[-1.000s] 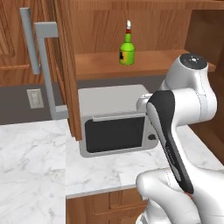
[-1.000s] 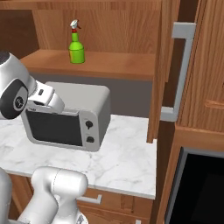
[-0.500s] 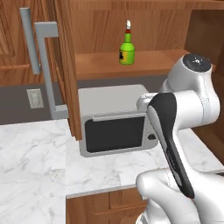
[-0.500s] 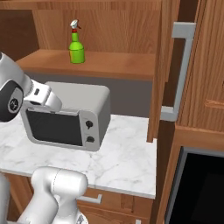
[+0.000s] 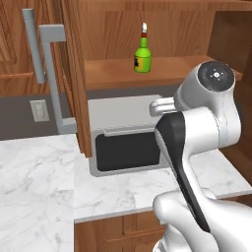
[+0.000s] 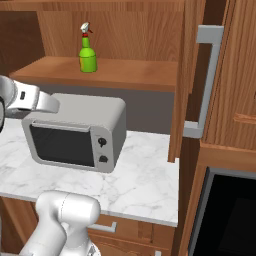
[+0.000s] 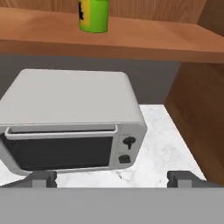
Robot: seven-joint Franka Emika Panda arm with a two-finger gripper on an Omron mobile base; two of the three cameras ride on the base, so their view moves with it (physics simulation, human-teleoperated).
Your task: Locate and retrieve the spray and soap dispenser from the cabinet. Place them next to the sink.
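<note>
Cabinet door stands open; its wooden shelf is exposed above a grey toaster oven.

Spray stands upright on that shelf, above the toaster oven and close to the shelf's front edge. Seen also in the hand view as a green base at the top, cut off by the frame. Nothing touches it.

Soap dispenser: no sighting on the visible stretch of shelf. Sink: not sighted either.

Gripper hangs in front of and slightly above the toaster oven, below the shelf, aimed toward it. Fingers spread to full width, nothing between them.

Judgement: early stage. Cabinet is open and the spray found; neither bottle is grasped or moved. Left to do: reach up to the shelf, take the spray, find the dispenser, carry both to the sink.
</note>
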